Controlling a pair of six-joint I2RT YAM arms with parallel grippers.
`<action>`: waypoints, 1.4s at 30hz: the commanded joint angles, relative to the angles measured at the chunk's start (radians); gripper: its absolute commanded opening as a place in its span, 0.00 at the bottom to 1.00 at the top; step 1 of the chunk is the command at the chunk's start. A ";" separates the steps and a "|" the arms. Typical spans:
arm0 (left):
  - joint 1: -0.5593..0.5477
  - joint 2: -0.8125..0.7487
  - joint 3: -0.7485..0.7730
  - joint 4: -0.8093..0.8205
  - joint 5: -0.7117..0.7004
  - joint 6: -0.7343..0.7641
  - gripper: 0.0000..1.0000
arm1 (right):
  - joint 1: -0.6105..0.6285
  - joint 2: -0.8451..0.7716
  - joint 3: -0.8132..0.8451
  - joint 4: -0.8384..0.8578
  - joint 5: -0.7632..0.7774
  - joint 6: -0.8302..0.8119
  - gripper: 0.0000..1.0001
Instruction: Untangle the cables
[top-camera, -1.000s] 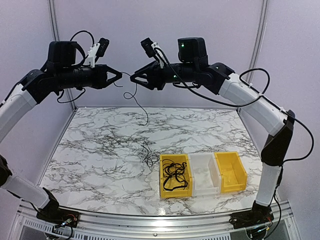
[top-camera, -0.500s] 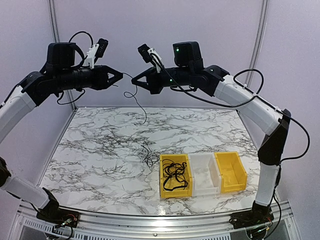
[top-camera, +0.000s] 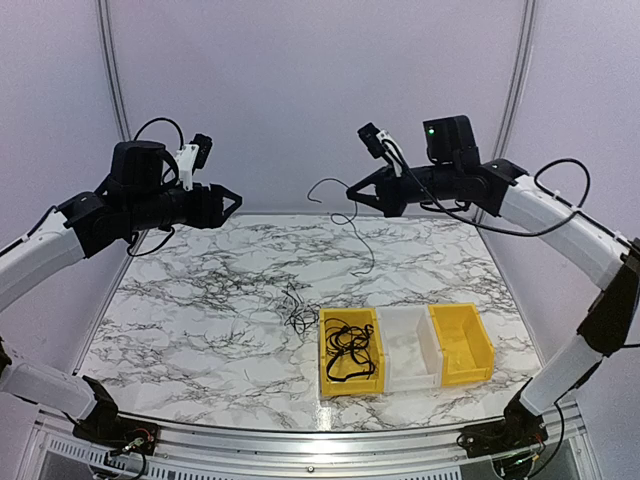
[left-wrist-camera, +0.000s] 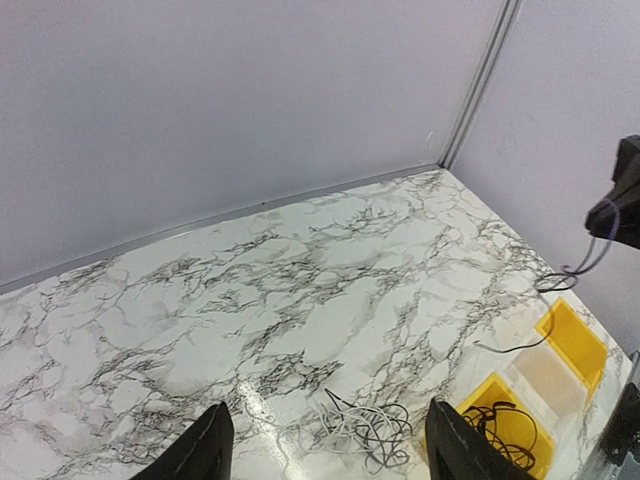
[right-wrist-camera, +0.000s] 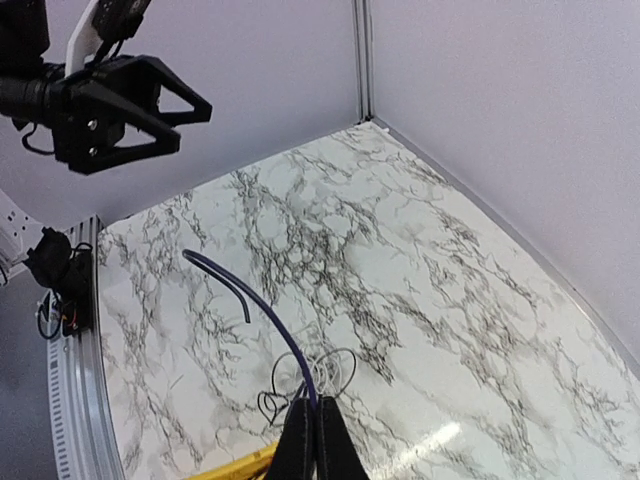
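A single thin dark cable (top-camera: 362, 240) hangs in the air from my right gripper (top-camera: 351, 196), which is shut on it high above the back of the table. In the right wrist view the cable (right-wrist-camera: 262, 310) arcs up and away from the closed fingertips (right-wrist-camera: 311, 412), its free end curling down. A small tangle of black and white cables (top-camera: 297, 311) lies on the marble just left of the bins, also seen between my left fingers (left-wrist-camera: 368, 432). My left gripper (top-camera: 235, 203) is open and empty, away from the cable, at the left.
Three bins stand in a row at the front right: a yellow bin (top-camera: 329, 378) holding black cables (top-camera: 348, 347), a white bin (top-camera: 412, 376), and another yellow bin (top-camera: 465, 372). The marble table top (top-camera: 200, 300) has a back wall behind it and a metal rail along the near edge.
My left gripper has opened, let go of the cable and drawn back left. My right gripper has shut on the cable and carried it to the right.
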 joint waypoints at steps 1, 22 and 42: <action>-0.004 -0.010 -0.030 0.088 -0.124 -0.025 0.69 | -0.049 -0.177 -0.160 -0.048 -0.030 -0.099 0.00; -0.004 0.137 0.031 0.092 -0.089 -0.043 0.69 | -0.065 -0.603 -0.817 -0.063 0.225 -0.330 0.00; -0.004 0.084 -0.043 0.092 -0.097 -0.092 0.71 | -0.085 -0.435 -0.857 -0.075 0.431 -0.449 0.00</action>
